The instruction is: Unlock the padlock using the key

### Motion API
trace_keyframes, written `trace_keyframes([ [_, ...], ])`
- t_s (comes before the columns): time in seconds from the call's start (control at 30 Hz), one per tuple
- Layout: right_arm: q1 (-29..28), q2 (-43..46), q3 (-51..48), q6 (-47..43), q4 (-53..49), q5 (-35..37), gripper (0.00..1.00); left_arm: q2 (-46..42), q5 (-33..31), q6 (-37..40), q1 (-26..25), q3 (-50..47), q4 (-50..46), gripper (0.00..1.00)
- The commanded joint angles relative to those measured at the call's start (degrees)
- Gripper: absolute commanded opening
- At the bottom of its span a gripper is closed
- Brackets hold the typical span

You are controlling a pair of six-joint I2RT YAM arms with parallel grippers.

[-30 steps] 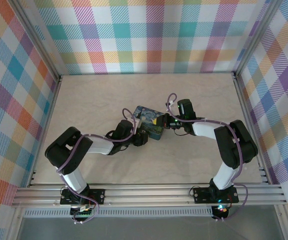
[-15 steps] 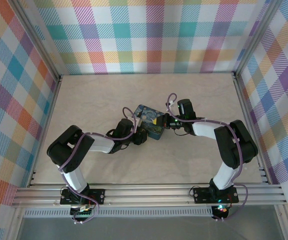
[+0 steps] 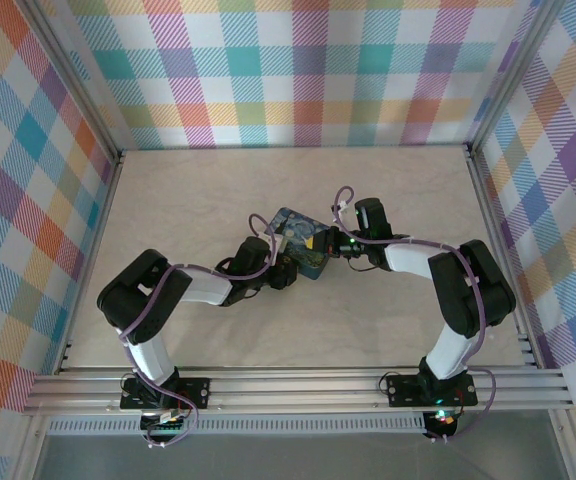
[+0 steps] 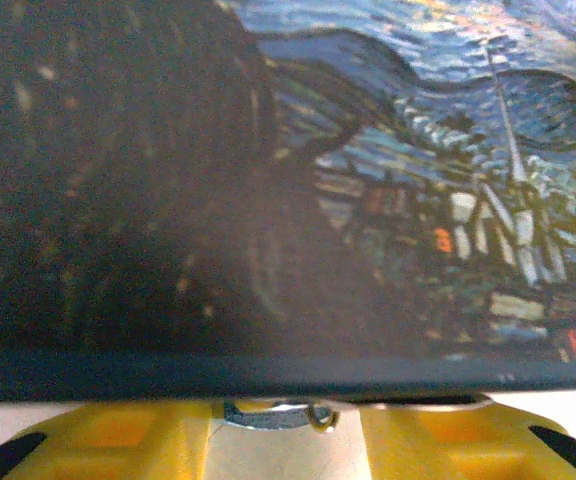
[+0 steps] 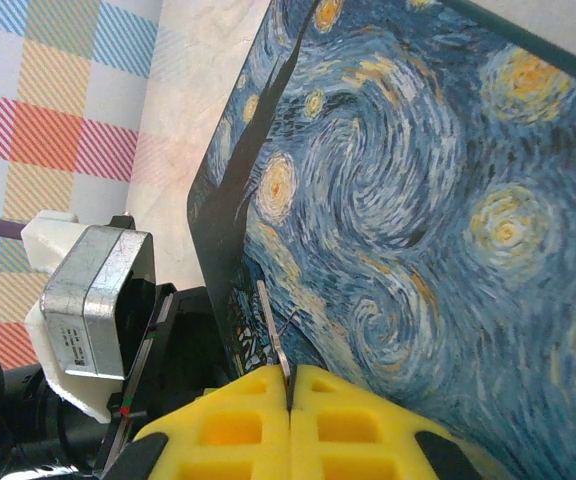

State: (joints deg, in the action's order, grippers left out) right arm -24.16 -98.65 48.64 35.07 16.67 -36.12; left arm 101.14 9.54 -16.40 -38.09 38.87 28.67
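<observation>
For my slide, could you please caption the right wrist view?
Right gripper pinching the key, Starry Night tin close behind.

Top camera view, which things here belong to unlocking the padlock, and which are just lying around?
For the job:
padlock, between the jaws of the left gripper
key, pinched in the shut right gripper

Just there:
Starry Night tin, between the two arms
table
plaid walls
</observation>
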Motion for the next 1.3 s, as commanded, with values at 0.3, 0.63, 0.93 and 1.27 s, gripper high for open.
trace_keyframes([
  [0.3, -0.8, -1.5, -0.3, -1.3, -5.6, 0.9, 0.0, 1.5, 4.2, 0.3, -2.8, 2.0, 0.9, 0.38],
  [0.63, -0.8, -1.4, -0.2, -1.2, -5.6, 0.8, 0.0, 0.3, 0.8, -1.1, -3.1, 0.3, 2.2, 0.35],
  [0.93, -0.8, -1.1, -0.6, -1.3, -5.6, 0.8, 0.0, -2.4, -3.0, -5.2, -2.0, -3.7, 8.0, 0.41],
  [1.27, -0.9, -1.2, -0.7, -1.4, -5.6, 0.7, 0.0, -1.2, -1.2, -5.3, -1.0, -2.2, 7.6, 0.38],
])
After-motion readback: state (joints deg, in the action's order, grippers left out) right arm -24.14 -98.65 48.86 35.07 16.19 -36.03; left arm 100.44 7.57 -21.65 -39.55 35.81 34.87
